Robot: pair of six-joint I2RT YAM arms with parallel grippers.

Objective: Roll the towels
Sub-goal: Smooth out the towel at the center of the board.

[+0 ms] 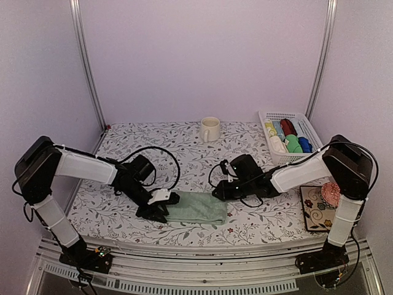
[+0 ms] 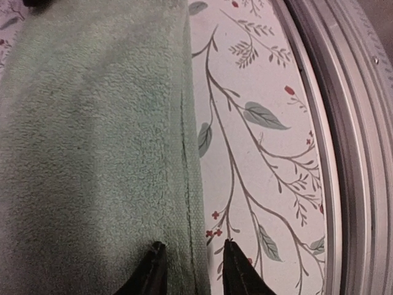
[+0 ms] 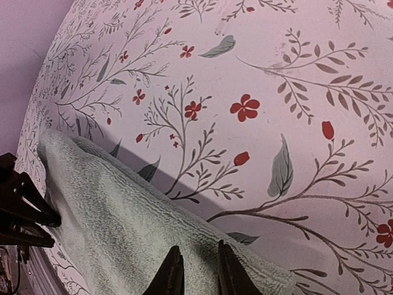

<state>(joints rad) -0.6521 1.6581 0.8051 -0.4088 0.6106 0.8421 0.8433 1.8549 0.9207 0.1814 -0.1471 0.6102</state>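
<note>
- Green terry, one towel (image 1: 198, 208), is lying flat and folded on the flowered bench (image 1: 184, 147), near its front edge, between the two arms.
- Two tools are sitting at it, one at each short end.
- Left tool (image 2: 193, 270) is sitting at the towel's left end. Its fingers (image 2: 153, 273) are standing a narrow gap apart and straddling the hemmed front edge, one tip over the pile and one over bare bench. I am not able to tell whether they are pinching it.
- Right tool (image 3: 198, 273) is sitting at the right end, its two tips nearly together and clamping the towel's edge.
- One cream mug (image 1: 209, 129) is standing upright at the back, well apart from the towel.
- One white basket (image 1: 279, 114) is sitting at the back right, holding six rolled cloths (image 1: 293, 144) as far as I am making out: yellow, pale blue, dark red, green, blue and white.
- One patterned tile (image 1: 313, 212) is lying beside the right arm's base.
</note>
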